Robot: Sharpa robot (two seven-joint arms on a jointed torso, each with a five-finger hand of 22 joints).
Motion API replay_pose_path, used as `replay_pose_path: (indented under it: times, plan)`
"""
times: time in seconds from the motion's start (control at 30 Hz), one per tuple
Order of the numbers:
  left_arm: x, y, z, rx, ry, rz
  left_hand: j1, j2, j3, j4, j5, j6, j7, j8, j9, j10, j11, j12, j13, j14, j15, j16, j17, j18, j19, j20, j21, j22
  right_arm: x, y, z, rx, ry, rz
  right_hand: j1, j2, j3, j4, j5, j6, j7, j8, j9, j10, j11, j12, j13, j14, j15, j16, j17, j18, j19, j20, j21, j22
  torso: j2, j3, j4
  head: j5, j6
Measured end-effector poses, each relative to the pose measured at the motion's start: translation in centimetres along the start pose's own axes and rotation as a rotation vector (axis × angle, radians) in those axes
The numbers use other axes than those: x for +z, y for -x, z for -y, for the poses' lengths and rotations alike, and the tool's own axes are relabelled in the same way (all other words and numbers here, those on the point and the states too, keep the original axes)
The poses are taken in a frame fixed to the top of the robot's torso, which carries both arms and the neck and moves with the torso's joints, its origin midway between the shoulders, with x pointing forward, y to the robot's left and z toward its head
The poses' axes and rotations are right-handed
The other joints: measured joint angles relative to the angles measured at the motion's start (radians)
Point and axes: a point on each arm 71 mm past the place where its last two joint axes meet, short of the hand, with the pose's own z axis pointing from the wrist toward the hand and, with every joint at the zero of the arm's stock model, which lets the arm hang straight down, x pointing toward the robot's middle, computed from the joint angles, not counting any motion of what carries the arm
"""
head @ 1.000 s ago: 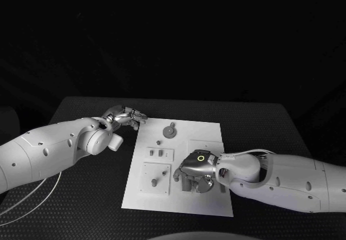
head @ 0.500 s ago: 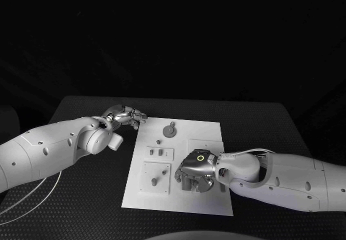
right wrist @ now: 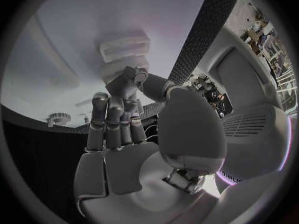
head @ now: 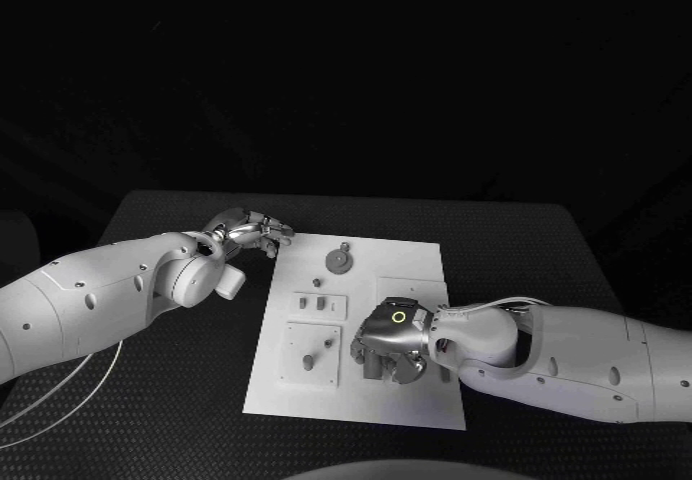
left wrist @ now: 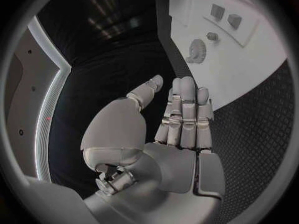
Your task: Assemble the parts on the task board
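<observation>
Right hand [head: 389,345] fingers curled over task board [head: 411,262].

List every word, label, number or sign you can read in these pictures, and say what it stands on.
No readable text.
The task board bears no legible print.
The right hand carries a lit ring on its back, a light and no character.
The left hand shows no markings.

The right hand [head: 387,345], at the lower middle of the head view over the task board [head: 397,275], has stayed in place. Its arm has stayed in place too.
</observation>
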Motion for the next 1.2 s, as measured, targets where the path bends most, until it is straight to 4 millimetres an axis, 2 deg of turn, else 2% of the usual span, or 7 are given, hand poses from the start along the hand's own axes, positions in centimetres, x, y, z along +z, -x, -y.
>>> replay_pose_path:
  times: [0.17,0.47,0.6,0.77,0.9,1.0,1.2]
  plan:
    - [0.0,0.0,0.0,0.000,0.001,0.000,0.000,0.000,0.000,0.000,0.000,0.000,0.000,0.000,-0.001,0.000,0.000,0.000,0.000,0.000,0.000,0.000,0.000,0.000,0.000,0.000,0.000,0.000,0.1,0.1,-0.1,-0.023,-0.006,0.001,-0.012,-0.012,-0.004,0.004,0.000,0.006,-0.001,0.000,-0.002,0.003,0.000,0.003,-0.004,0.000,0.000,0.001,-0.003,0.000,0.000,0.000,0.000,0.000,0.000,0.0000,0.0000,0.002,0.000]
    - [0.0,0.1,0.0,0.000,0.002,0.000,0.000,0.000,0.000,0.000,0.000,0.000,0.000,0.000,-0.001,-0.004,0.004,0.000,0.000,0.000,0.000,0.000,0.001,0.000,0.000,0.000,0.000,0.001,0.1,0.1,-0.3,-0.051,-0.018,0.004,-0.026,-0.011,-0.008,0.000,0.000,0.011,0.000,0.000,-0.006,0.003,0.000,0.003,-0.009,0.000,0.000,0.004,-0.008,-0.005,0.000,0.000,0.000,0.000,0.000,-0.0005,0.0004,0.002,-0.001]
    - [0.0,0.0,0.0,0.000,0.002,-0.001,0.000,0.000,0.000,0.000,0.000,0.000,0.000,0.000,-0.001,-0.004,0.004,0.000,0.000,0.000,0.000,0.000,0.001,0.000,0.000,0.000,0.000,0.001,0.2,0.1,-0.4,-0.062,-0.021,0.002,-0.033,-0.014,-0.010,-0.003,0.000,0.008,0.013,-0.012,-0.014,0.005,-0.002,0.007,-0.016,0.000,0.000,0.004,-0.014,-0.005,0.000,0.000,0.000,-0.004,0.000,-0.0005,0.0003,0.002,-0.001]
    - [0.0,0.0,0.0,0.000,0.002,-0.001,0.000,0.000,0.000,0.000,0.000,0.000,0.000,0.000,-0.001,-0.004,0.004,0.000,0.000,0.000,0.000,0.000,0.001,0.000,0.000,0.000,0.000,0.001,0.3,0.2,-0.5,-0.070,-0.022,-0.001,-0.035,-0.011,-0.007,-0.011,0.000,0.007,0.016,-0.017,-0.019,0.003,0.001,0.011,-0.020,0.000,0.000,0.004,-0.019,-0.006,0.000,0.000,0.000,-0.006,0.000,-0.0003,0.0004,0.001,-0.002]
    - [0.0,0.0,0.0,0.000,0.003,-0.001,0.000,0.000,0.000,0.000,0.000,-0.003,0.004,0.000,-0.001,-0.004,0.004,0.000,0.000,0.000,0.000,0.000,0.001,0.000,0.000,0.000,0.000,0.001,0.1,0.2,-0.4,-0.070,-0.024,-0.001,-0.035,-0.011,-0.005,-0.008,0.000,0.017,0.006,-0.017,-0.021,0.001,0.002,0.011,-0.023,0.000,0.000,0.009,-0.023,-0.006,0.000,0.000,0.000,-0.006,0.000,-0.0002,0.0005,0.001,-0.002]
    - [0.0,0.0,0.0,0.000,0.003,-0.001,0.000,0.000,0.000,0.000,0.000,-0.003,0.004,0.000,-0.001,-0.004,0.004,0.000,0.000,0.000,0.000,0.000,0.001,0.000,0.000,0.000,0.000,0.001,-0.1,0.1,-0.3,-0.068,-0.028,0.001,-0.035,-0.011,0.004,0.000,0.000,0.018,0.005,-0.014,-0.021,-0.002,0.006,0.011,-0.026,0.000,0.000,0.010,-0.026,-0.006,0.000,0.000,0.000,-0.007,0.000,0.0000,0.0005,0.001,-0.001]
    - [0.0,0.0,0.0,0.000,0.003,-0.001,0.000,0.000,0.000,0.000,0.000,-0.003,0.004,0.000,-0.001,-0.004,0.004,0.000,0.000,0.000,0.000,0.000,0.002,0.000,0.000,0.000,0.000,0.001,-0.7,0.6,0.4,-0.072,-0.045,0.024,-0.036,-0.011,0.014,0.010,-0.001,0.025,-0.001,-0.010,-0.021,0.005,-0.002,0.015,-0.032,0.000,0.000,0.014,-0.031,-0.006,0.000,0.000,0.000,-0.010,0.000,0.0004,0.0005,-0.001,0.002]
